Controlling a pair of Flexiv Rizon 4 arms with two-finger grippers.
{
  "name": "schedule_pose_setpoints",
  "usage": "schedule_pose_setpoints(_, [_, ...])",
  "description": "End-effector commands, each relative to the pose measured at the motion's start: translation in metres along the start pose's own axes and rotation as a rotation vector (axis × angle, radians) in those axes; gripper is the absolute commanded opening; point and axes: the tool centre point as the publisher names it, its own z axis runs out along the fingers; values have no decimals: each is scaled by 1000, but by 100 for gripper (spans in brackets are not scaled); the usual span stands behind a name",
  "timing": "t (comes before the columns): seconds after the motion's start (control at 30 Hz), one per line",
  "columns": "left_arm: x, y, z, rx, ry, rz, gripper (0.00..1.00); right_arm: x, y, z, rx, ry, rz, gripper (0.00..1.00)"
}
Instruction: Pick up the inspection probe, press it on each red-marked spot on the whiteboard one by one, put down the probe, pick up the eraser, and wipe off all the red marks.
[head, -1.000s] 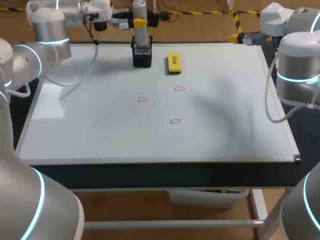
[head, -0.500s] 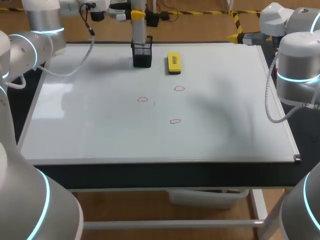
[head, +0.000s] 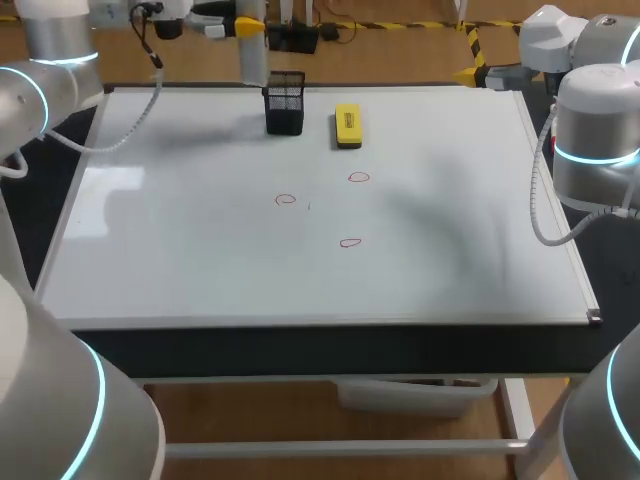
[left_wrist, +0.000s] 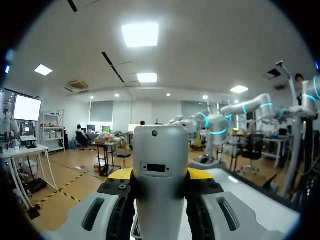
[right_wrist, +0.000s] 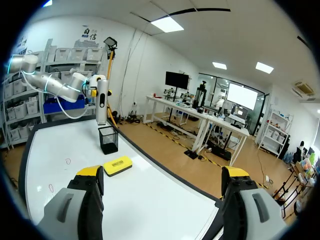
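- The whiteboard (head: 200, 260) covers the table top. It is plain white inside a thin pale frame, with soft grey shadows across its middle and right part.
- Three small red marks (head: 286, 199) sit near the middle of the board, well apart from one another, each a thin ring.
- A black mesh holder (head: 285, 103) stands upright near the far edge. The yellow eraser (head: 347, 126) lies flat just to its right, not touching it.
- My left gripper (head: 250, 27) is clenched on the inspection probe (head: 252, 62). It holds the probe upright over the far edge of the board, just left of the holder and outside it.
- From my left wrist, the probe is a smooth grey body with a rounded top and a small dark inset panel. The yellow fingertips (left_wrist: 119, 174) press it from both sides.
- My right gripper (right_wrist: 162, 172) is released, its fingers spread wide with nothing between them, out at the board's right side.
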Motion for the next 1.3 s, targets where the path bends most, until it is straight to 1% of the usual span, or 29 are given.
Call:
schedule_pose_setpoints(0.03, [10, 0, -14, 1, -24, 7, 0, 0, 0, 0, 2, 1, 0, 100])
schedule_pose_setpoints(0.27, [17, 5, -35, 6, -86, 9, 0, 0, 0, 0, 2, 1, 0, 100])
schedule_pose_setpoints(0.77, [30, 22, -75, 16, -211, 9, 0, 0, 0, 0, 2, 1, 0, 100])
schedule_pose_setpoints(1.03, [37, 27, -89, 17, -269, 18, 0, 0, 0, 0, 2, 1, 0, 100])
schedule_pose_setpoints(1.3, [40, 34, -101, 11, -307, 5, 0, 0, 0, 0, 2, 1, 0, 100])
